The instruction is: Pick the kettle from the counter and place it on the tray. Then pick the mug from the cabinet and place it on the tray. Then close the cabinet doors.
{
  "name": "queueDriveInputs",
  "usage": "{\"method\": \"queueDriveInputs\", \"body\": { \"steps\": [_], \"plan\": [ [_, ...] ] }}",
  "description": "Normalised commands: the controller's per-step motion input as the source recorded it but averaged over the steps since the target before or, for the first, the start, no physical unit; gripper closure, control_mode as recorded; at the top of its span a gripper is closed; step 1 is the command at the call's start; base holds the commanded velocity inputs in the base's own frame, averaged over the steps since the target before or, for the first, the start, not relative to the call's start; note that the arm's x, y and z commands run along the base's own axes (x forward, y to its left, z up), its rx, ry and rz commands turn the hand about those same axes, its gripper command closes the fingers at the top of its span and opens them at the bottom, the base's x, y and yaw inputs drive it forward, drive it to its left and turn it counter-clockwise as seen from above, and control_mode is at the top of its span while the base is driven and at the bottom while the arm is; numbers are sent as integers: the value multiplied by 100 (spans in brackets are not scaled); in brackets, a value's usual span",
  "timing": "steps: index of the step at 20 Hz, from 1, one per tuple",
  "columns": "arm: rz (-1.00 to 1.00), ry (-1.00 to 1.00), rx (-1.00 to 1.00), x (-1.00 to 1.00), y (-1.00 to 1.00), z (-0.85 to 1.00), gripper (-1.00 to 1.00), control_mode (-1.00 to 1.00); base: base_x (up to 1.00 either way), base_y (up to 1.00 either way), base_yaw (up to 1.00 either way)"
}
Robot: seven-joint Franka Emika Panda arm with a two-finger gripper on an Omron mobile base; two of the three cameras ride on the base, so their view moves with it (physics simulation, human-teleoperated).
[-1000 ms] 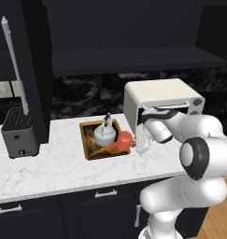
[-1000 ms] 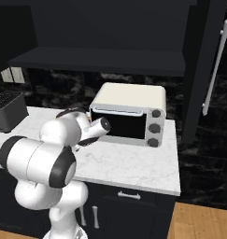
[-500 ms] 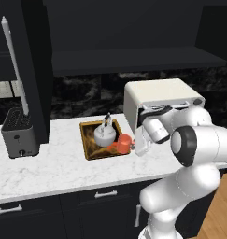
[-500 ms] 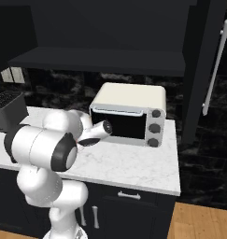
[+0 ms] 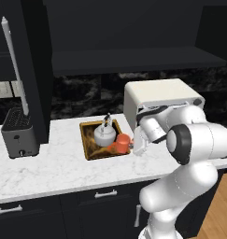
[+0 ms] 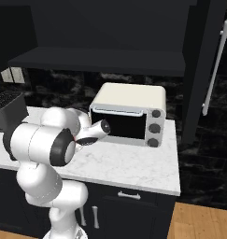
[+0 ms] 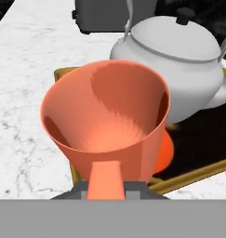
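Lowered slightly, the hand [image 5: 135, 148] stays narrowly closed on the mug [image 7: 106, 122] over the tray [image 5: 87, 150].

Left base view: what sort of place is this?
A rendered home kitchen, by the look of it: a marble-patterned counter over black drawers, a toaster oven and a toaster standing on it, and a kettle on a tray.
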Motion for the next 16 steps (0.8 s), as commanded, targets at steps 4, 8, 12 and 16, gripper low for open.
{"method": "queueDriveInputs", "body": {
  "steps": [4, 8, 12, 16],
  "plan": [
    [0, 1, 0, 21, 6, -27, 100, -100, 0, 0, 0],
    [0, 8, 0, 35, 13, -23, 100, -100, 0, 0, 0],
    [0, 12, 0, 33, 11, -27, 100, -100, 0, 0, 0],
    [1, 17, 0, 17, 3, -26, 100, -100, 0, 0, 0]
  ]
}}
